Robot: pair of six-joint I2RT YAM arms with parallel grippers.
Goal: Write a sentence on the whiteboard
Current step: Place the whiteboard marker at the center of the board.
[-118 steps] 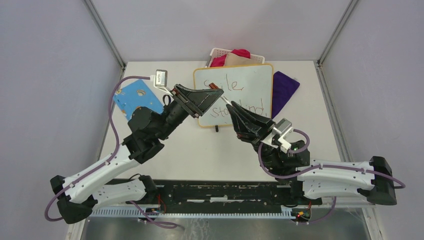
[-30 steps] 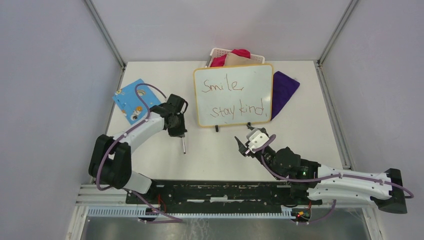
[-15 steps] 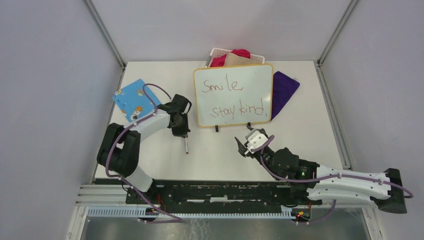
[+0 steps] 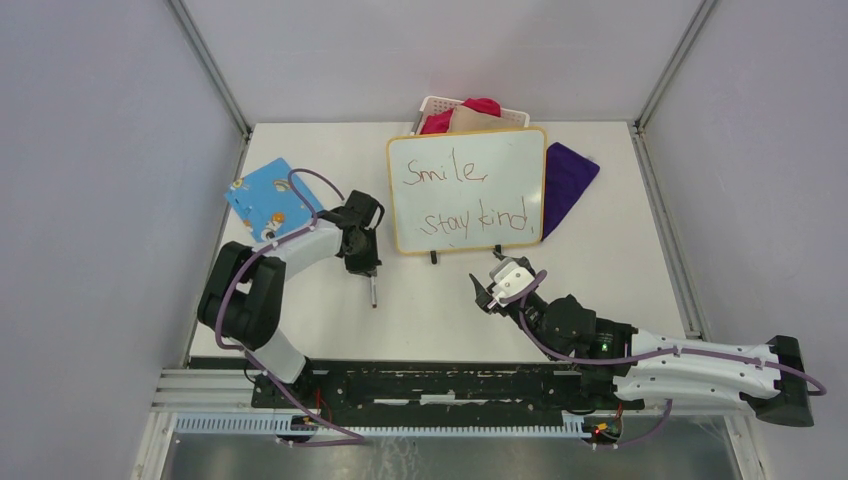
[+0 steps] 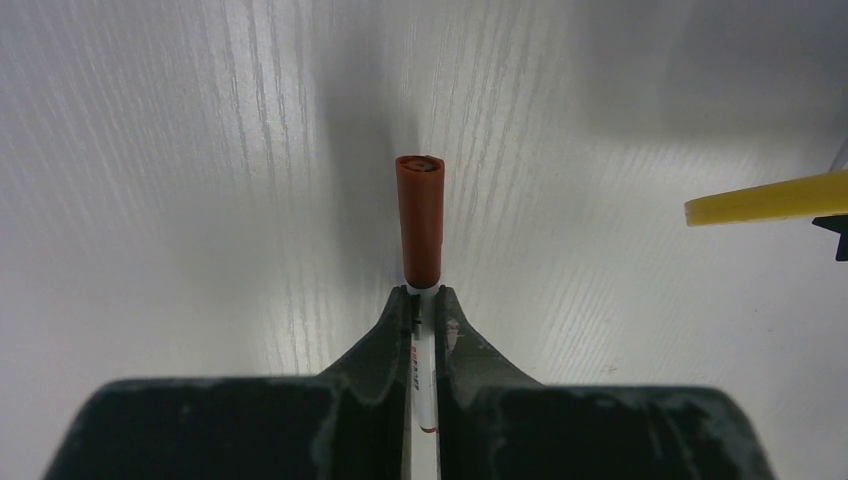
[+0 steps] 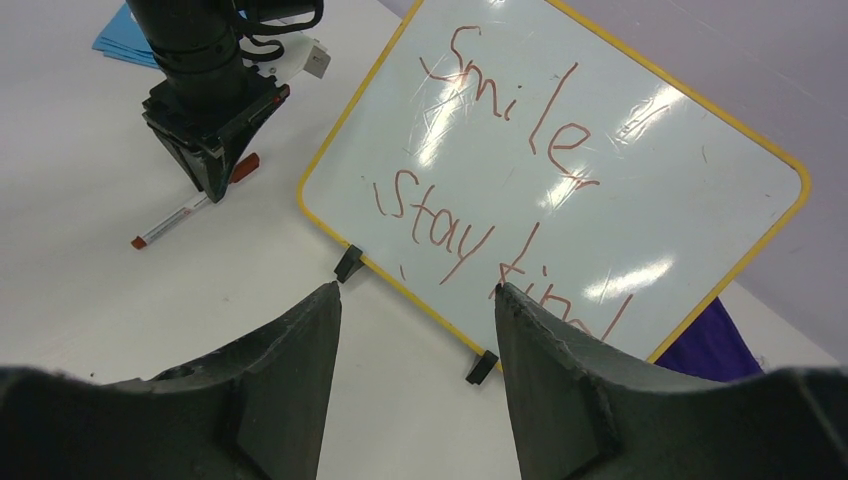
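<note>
Sentence (image 4: pixel 445 173) complete on the whiteboard (image 4: pixel 520 160), left pincer (image 5: pixel 424 300) clamps the capped marker (image 5: pixel 420 215) down at the counter (image 4: pixel 420 310), seemingly due to release it, while right pincer (image 6: pixel 415 300) gapes empty.

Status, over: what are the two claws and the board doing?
Left gripper shut on red marker. Right gripper open, empty. Sentence complete on whiteboard. Nothing blocking.

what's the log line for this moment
left gripper: shut on capped marker | right gripper: open, empty | board: sentence "Smile, stay kind" written | stage: writing done, marker not yet released
</note>
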